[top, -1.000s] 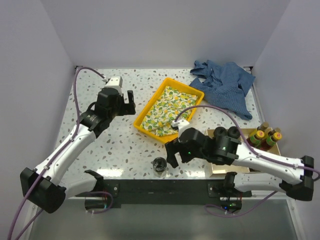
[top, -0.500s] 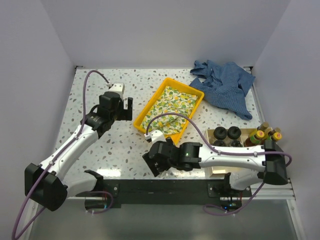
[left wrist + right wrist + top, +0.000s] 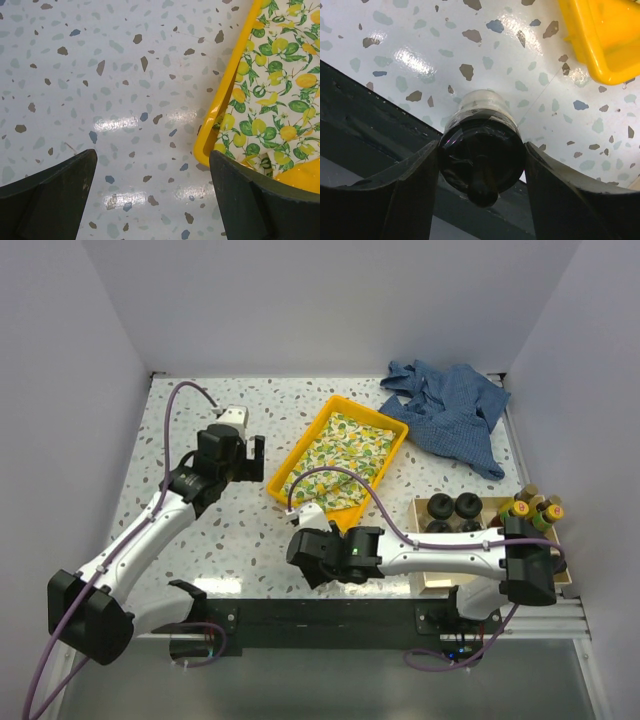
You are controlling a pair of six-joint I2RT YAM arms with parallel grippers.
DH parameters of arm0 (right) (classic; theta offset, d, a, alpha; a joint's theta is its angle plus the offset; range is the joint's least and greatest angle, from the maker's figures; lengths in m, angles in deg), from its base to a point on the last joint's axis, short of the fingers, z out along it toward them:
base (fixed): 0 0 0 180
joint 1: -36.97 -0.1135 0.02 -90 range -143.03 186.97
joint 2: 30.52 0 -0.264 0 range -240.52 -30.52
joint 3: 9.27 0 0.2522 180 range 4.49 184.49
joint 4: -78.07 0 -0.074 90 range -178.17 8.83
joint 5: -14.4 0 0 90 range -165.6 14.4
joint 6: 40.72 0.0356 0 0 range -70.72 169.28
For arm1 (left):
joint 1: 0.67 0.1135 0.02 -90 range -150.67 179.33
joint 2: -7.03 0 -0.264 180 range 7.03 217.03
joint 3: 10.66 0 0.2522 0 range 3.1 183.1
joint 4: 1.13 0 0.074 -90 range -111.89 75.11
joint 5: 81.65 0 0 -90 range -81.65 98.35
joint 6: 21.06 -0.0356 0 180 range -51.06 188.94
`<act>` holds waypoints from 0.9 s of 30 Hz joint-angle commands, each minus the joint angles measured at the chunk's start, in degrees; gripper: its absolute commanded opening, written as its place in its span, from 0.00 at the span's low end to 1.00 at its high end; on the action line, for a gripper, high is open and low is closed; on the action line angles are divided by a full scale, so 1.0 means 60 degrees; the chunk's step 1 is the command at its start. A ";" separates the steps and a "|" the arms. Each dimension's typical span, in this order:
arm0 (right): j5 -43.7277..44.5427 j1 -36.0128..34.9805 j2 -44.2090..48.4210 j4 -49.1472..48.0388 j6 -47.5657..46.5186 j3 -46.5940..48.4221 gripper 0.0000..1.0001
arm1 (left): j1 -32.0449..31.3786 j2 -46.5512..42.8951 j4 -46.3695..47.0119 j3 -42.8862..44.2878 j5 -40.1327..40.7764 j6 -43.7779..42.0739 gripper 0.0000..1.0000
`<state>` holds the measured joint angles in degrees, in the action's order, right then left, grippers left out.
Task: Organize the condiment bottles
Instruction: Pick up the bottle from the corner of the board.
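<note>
At the near corner of the yellow tray (image 3: 600, 40), the right gripper (image 3: 320, 562) stands closed against both sides of a black-lidded jar (image 3: 481, 165). The jar rests upright on the counter (image 3: 180, 410), touching or almost touching the dark rail (image 3: 365, 125) along the front edge.

We judge the grip to be the weak point. It sits high, on the smooth lid rather than the clear body, so a quick lift could let the jar slip, swing or tilt out. With the rail so close, a dropped jar could roll off the front.

To the right of the tray, a wooden box (image 3: 432, 582) already holds 4 black-lidded jars (image 3: 441, 505) and 2 yellow-capped amber bottles (image 3: 521, 510). We expect a low or hurried carry to risk knocking those over, or clipping the tray's corner on the way.

The left gripper (image 3: 152, 152) hangs open and empty over bare counter just left of the tray, well away from the jar.
</note>
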<state>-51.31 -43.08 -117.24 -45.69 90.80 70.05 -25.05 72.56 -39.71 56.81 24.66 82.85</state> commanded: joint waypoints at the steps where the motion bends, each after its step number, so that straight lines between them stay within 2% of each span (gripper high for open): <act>1: 0.0389 -0.0047 0.0390 0.0552 0.0741 0.0294 0.53 | 0.0064 -0.0318 0.0415 -0.0090 0.0035 -0.0107 1.00; 6: 0.0521 -0.0047 0.0960 0.0990 0.1311 0.0163 0.47 | 0.0064 -0.0303 0.0357 -0.0075 0.0049 -0.0121 1.00; 9: 0.0550 -0.0047 0.1457 0.1458 0.1765 0.0119 0.33 | 0.0065 -0.0361 0.0372 -0.0075 0.0049 -0.0121 1.00; 10: 0.0652 -0.0047 0.1605 0.1547 0.1854 0.0075 0.10 | 0.0065 -0.0361 0.0372 -0.0061 0.0035 -0.0107 1.00; 11: 0.0798 -0.0047 0.1766 0.1751 0.1971 0.0060 0.00 | 0.0065 -0.0390 0.0401 -0.0061 0.0020 -0.0107 1.00; 13: 0.1280 -0.0047 0.2190 0.2045 0.2454 0.0103 0.00 | 0.0065 -0.0420 0.0401 -0.0060 -0.0024 -0.0107 1.00; 16: 0.2274 -0.0018 0.2441 0.3390 0.3712 0.0615 0.00 | 0.0050 -0.0478 0.0372 -0.0061 -0.0053 -0.0092 1.00; 19: 0.3126 -0.0032 0.2136 0.5512 0.5352 0.1537 0.00 | 0.0065 -0.0537 0.0401 -0.0090 -0.0097 -0.0092 1.00; 20: 0.3593 -0.0003 0.2003 0.6721 0.5791 0.2018 0.00 | 0.0050 -0.0537 0.0416 -0.0075 -0.0112 -0.0092 1.00; 22: 0.3831 0.0099 0.1739 0.7842 0.7153 0.2474 0.00 | 0.0065 -0.0552 0.0401 -0.0090 -0.0141 -0.0092 1.00; 25: 0.3511 0.0624 0.1927 0.8023 0.7346 0.2551 0.00 | 0.0065 -0.0567 0.0416 -0.0075 -0.0171 -0.0107 1.00; 27: 0.3552 0.0744 0.2615 0.7979 0.7857 0.2229 0.00 | 0.0065 -0.0581 0.0387 -0.0061 -0.0127 -0.0107 1.00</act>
<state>-35.31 -40.78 -106.59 -14.54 126.54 83.28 -25.05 70.29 -39.67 56.62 24.23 82.85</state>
